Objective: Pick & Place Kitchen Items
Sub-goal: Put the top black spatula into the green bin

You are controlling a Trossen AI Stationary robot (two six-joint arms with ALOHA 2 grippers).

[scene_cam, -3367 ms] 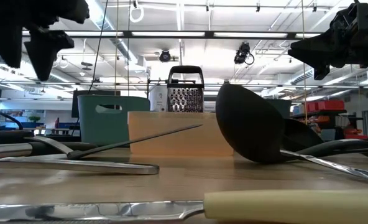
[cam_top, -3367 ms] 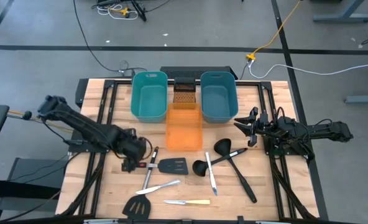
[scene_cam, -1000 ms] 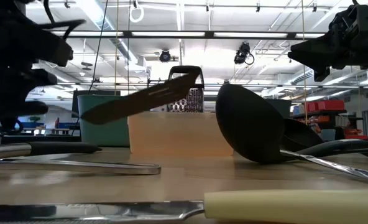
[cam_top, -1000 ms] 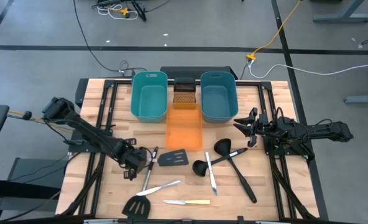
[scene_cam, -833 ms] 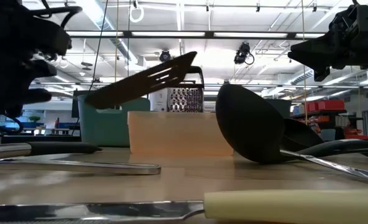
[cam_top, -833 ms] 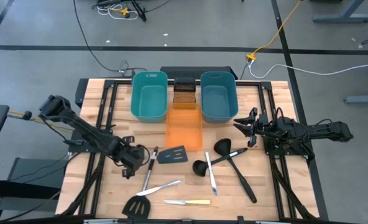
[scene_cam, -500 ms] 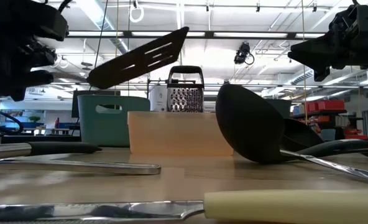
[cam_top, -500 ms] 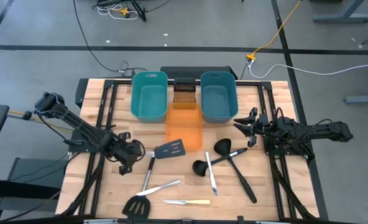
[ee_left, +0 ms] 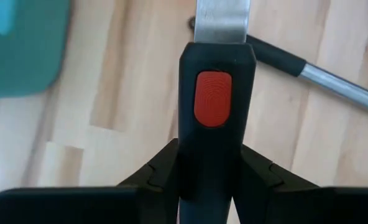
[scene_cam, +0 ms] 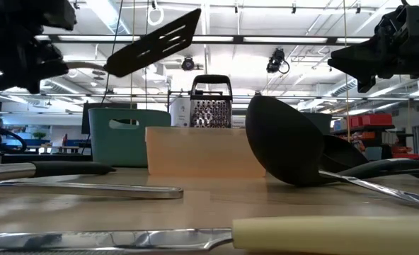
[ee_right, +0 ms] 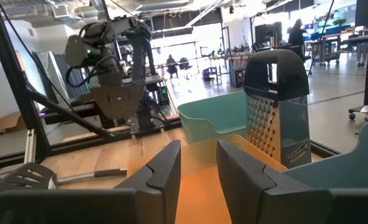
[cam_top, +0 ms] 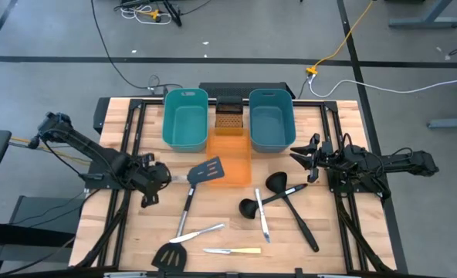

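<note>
A: Starting at the left — what is the left gripper [cam_top: 153, 179] doing?

B: It is clamped on the handle of a black slotted spatula [cam_top: 206, 171], held in the air. In the left wrist view both fingers [ee_left: 161, 170] press the black handle, just below its orange thumb spot. The blade lies over the near left corner of the orange tub [cam_top: 229, 158].

A: And on the table [cam_top: 120, 139] itself?

B: In front of the tubs lie another black spatula [cam_top: 169, 255], a silver table knife [cam_top: 197, 232], a cream-handled knife [cam_top: 233, 250], a second silver knife [cam_top: 262, 215] and two black ladles [cam_top: 279, 193] crossed over each other. Behind the orange tub stand two teal tubs [cam_top: 185, 117] with a grater [cam_top: 229, 113] between them.

A: The right side?

B: The right gripper [cam_top: 311, 157] waits above the table's right edge, near the right teal tub — its fingers [ee_right: 162, 172] stand a little apart with nothing between them.
</note>
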